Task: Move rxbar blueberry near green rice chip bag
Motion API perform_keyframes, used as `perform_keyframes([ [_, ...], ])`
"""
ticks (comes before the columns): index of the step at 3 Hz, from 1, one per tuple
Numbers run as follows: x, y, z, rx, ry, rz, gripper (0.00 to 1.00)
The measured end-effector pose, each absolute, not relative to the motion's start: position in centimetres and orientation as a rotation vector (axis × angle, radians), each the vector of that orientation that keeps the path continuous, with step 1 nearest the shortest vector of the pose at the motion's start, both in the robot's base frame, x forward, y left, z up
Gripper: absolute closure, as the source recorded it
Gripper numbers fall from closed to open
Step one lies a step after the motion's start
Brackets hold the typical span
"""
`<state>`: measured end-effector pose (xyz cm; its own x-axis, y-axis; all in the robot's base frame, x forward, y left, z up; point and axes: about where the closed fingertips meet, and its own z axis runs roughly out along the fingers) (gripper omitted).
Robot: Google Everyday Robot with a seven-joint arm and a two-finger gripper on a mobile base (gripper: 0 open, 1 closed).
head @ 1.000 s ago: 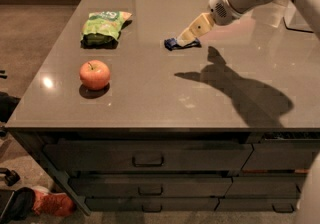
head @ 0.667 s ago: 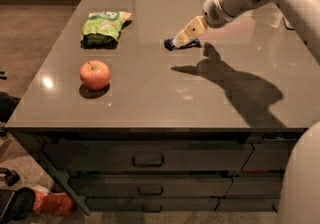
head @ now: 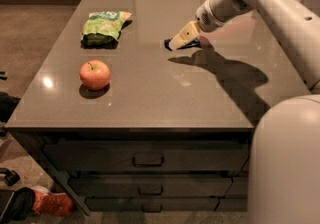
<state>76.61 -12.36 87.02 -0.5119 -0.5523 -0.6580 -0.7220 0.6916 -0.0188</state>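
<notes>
Grasping stage: the pincer [head: 181, 36] sits over the blue bar [head: 192, 44] on the bench [head: 150, 98], not yet clamped; next, carry it beside the green bag [head: 104, 24].

The gripper [head: 179, 39] has eased down-left over the rxbar blueberry [head: 192, 44].

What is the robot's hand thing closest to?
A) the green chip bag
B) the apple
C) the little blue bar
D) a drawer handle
C: the gripper sits right at the rxbar blueberry, while the apple and the green rice chip bag lie well apart from it.
</notes>
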Motion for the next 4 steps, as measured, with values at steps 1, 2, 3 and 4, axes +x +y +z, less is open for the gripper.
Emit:
perform_keyframes([
  [1,77.5,-11.9,86.2,-0.982,2.262,0.345,0.00],
  [2,78.0,-11.9,85.3,-0.984,2.277,0.354,0.18],
  [3,78.3,-11.3,85.6,-1.005,2.272,0.367,0.49],
  [4,78.4,-10.4,86.4,-1.027,2.251,0.384,0.72],
])
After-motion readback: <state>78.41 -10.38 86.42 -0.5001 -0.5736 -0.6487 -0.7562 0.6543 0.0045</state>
